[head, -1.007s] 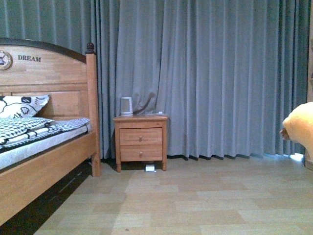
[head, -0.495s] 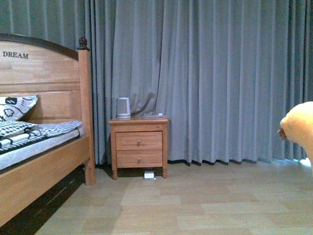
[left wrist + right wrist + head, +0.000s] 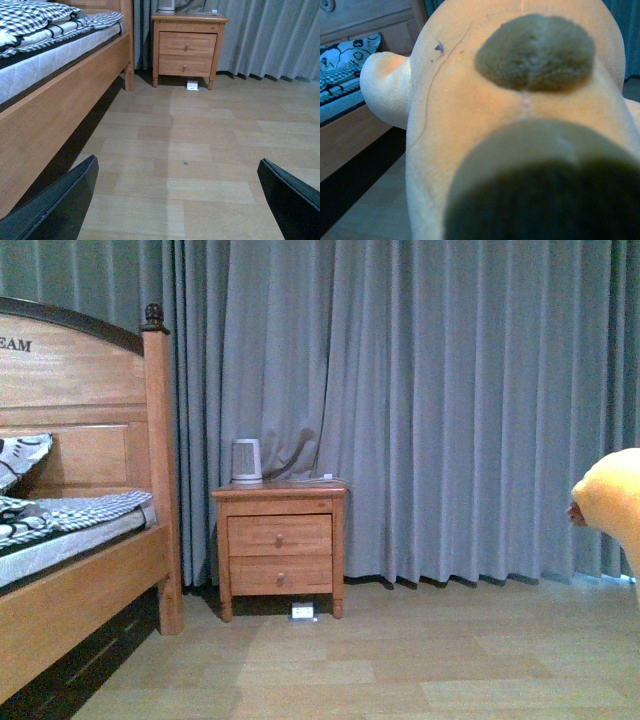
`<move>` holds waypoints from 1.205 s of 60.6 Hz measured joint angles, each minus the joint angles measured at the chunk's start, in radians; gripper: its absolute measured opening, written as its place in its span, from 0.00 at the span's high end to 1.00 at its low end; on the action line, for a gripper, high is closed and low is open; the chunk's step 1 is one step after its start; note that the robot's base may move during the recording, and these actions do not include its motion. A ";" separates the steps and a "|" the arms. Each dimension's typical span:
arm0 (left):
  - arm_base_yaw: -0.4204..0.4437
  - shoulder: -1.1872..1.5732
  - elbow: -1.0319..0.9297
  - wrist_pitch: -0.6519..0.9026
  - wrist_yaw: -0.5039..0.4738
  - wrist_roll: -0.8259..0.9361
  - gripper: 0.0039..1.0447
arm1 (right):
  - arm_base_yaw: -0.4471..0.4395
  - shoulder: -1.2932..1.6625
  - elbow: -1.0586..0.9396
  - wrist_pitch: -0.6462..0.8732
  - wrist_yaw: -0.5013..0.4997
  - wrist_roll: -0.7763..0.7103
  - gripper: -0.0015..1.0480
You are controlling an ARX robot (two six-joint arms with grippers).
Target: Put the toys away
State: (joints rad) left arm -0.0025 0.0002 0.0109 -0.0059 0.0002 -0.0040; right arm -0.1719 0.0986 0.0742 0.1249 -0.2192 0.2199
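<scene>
Left end effector (image 3: 177, 165) low over floor (image 3: 210, 130), wide. Plush (image 3: 612, 502) aloft at right; right end effector hidden, can't tell.

plush animal (image 3: 612, 502) cut off at front view's right edge, bed (image 3: 90, 580) cropped left

Black fingers (image 3: 60, 205) stand wide apart over floor (image 3: 200, 150) beside bed (image 3: 60, 95), nightstand (image 3: 187, 45) beyond.

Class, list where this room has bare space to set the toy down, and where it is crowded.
The widest free patch for the toy is the floor between the bed, the nightstand and the curtain. The nightstand top is tight, with a white appliance on it. Bedding covers the bed.
</scene>
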 joint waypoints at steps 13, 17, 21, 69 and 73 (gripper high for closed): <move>0.000 0.000 0.000 0.000 0.000 0.000 0.05 | 0.000 0.000 0.000 0.000 0.000 0.000 0.82; 0.000 0.000 0.000 0.000 0.000 0.000 0.05 | 0.000 0.000 0.000 0.000 0.000 0.000 0.82; 0.000 0.000 0.000 0.000 0.000 0.000 0.05 | 0.000 0.000 0.000 0.000 -0.001 0.000 0.82; 0.000 0.000 0.000 0.000 0.000 0.000 0.05 | 0.000 0.000 0.000 0.000 -0.001 0.000 0.82; 0.000 0.000 0.000 0.000 0.000 0.000 0.05 | 0.000 0.000 0.000 0.000 -0.001 0.000 0.82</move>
State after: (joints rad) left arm -0.0025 0.0006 0.0109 -0.0059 0.0006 -0.0040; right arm -0.1719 0.0986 0.0742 0.1249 -0.2199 0.2199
